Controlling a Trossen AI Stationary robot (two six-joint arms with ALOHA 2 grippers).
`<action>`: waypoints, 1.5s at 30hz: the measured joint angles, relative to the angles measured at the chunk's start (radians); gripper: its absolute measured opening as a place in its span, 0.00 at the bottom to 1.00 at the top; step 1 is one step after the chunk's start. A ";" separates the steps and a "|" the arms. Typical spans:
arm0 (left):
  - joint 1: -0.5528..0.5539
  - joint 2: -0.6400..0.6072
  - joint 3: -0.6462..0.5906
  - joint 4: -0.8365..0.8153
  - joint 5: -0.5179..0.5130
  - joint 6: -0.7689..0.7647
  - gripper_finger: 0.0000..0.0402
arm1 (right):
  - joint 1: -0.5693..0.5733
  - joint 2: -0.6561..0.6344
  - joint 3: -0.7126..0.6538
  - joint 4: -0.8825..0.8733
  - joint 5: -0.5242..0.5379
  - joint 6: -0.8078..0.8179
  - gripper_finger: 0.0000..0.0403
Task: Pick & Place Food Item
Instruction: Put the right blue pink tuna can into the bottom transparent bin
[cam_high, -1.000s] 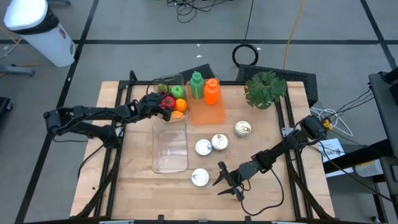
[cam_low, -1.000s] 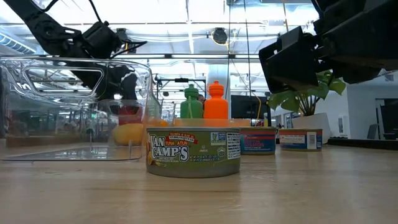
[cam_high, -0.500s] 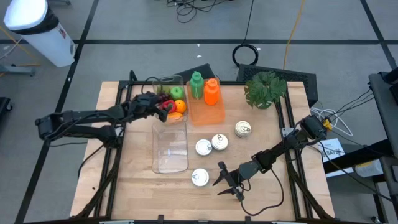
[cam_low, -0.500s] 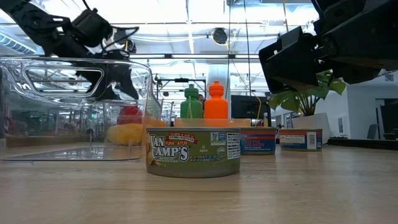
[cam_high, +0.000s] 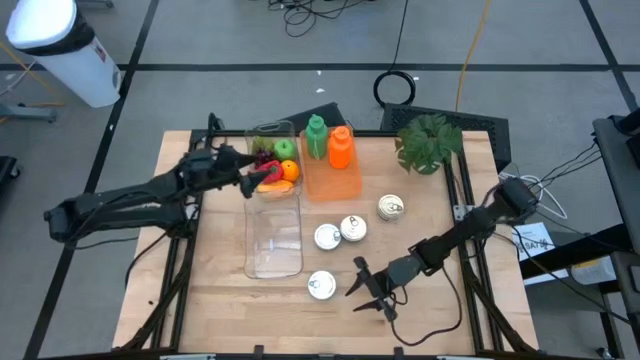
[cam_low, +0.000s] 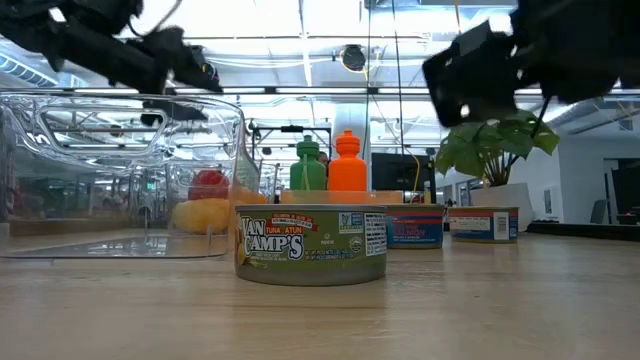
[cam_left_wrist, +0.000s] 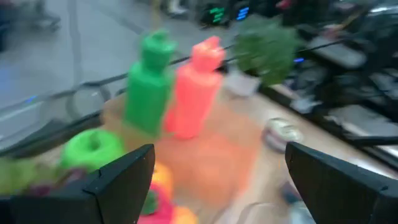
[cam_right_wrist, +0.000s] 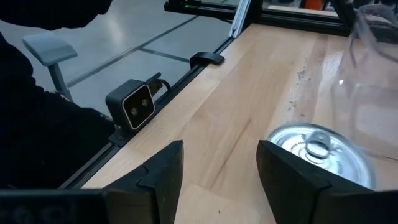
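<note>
A potted green plant (cam_high: 427, 142) stands at the far right corner of the wooden worktop (cam_high: 220, 285). Beyond that edge, a black cable coil (cam_high: 396, 87) lies on the grey floor, and a white bin (cam_high: 62, 50) stands off to the far left. Papers (cam_high: 545, 252) lie on the floor at the right.

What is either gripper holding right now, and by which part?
Nothing. The left gripper is open above the fruit with nothing between its fingers; the right gripper is open near a can, also empty.
</note>
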 joint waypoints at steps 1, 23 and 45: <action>-0.005 -0.023 0.001 -0.002 0.018 0.006 0.92 | 0.002 -0.029 0.000 -0.028 0.000 0.000 0.47; -0.268 -0.124 0.002 0.073 0.186 0.166 0.94 | 0.019 -0.405 0.000 -0.099 -0.004 -0.063 0.46; -0.556 -0.123 -0.142 0.214 -0.195 0.256 0.94 | 0.067 -0.618 0.221 -0.926 0.638 -0.044 0.72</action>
